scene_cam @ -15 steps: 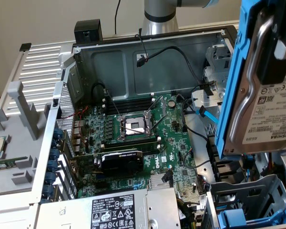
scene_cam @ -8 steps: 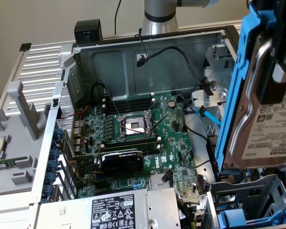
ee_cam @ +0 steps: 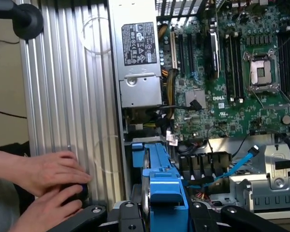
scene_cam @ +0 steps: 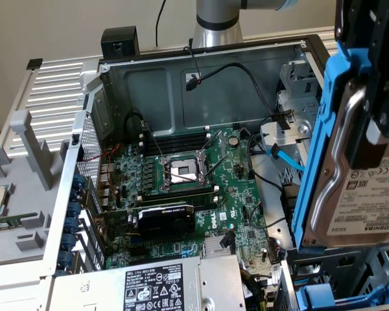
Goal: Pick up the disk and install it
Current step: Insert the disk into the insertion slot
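Pincer [scene_cam: 371,120]: closed on the disk [scene_cam: 363,201], which we see gripped across its flat faces, with black fingers [scene_cam: 376,133] pressed to the labelled side.

Disk: held on edge and slightly tilted, white label toward the exterior camera, clipped in its blue carrier frame [scene_cam: 318,149]. It hangs at the exterior view's right, raised over the drive-bay end of the open computer case [scene_cam: 201,78] and clear of the motherboard [scene_cam: 194,194]. Not yet seated in any bay.

In the wrist view the disk [ee_cam: 164,193] sits between the 2 dark arms of the pincer [ee_cam: 166,215].

Inside the case: processor socket [scene_cam: 183,172] near the board's middle, power supply [scene_cam: 155,285] at the near edge, a blue cable [scene_cam: 285,159] beside the bays. A second blue carrier [scene_cam: 337,299] lies below the held disk.

A person's hand [ee_cam: 53,171] and a second hand [ee_cam: 46,210] rest together on the ribbed metal panel [ee_cam: 67,87] beside the case.
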`<state>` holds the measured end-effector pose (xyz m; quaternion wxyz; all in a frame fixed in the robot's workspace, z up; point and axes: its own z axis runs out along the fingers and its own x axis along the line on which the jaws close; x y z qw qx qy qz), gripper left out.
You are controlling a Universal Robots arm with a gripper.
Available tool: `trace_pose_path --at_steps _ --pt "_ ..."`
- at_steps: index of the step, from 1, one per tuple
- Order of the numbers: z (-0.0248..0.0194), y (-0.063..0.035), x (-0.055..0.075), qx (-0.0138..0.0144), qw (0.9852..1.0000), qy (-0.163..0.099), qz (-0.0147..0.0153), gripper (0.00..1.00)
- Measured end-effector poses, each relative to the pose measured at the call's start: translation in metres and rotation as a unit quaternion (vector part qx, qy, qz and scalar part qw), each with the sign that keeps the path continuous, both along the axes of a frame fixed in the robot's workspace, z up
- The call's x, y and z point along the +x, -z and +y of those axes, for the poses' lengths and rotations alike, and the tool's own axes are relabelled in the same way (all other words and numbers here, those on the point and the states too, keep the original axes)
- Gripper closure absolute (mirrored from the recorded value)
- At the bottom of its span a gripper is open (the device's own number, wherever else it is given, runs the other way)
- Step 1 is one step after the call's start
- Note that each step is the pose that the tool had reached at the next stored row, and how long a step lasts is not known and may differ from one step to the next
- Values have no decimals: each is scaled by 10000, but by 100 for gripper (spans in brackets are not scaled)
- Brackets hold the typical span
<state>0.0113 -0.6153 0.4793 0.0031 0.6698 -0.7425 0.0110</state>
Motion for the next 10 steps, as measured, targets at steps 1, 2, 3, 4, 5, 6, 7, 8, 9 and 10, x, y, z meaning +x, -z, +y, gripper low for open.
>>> trace_pose_path --at_steps 1,2,3,4,5,6,7,8,9,10 --pt "0 19 2 1 10000 7 0 63" --pt "0 37 4 1 10000 13 0 63" --pt "-1 55 7 2 10000 17 0 63" --pt "-1 74 8 2 10000 22 0 63" --pt "-1 91 8 2 10000 25 0 63" --pt "-1 109 9 1 10000 28 0 63" --pt "-1 127 11 2 10000 30 0 63" --pt "-1 155 16 2 10000 30 0 63" --pt "-1 166 18 2 10000 30 0 63" --pt "0 176 19 1 10000 29 0 63"
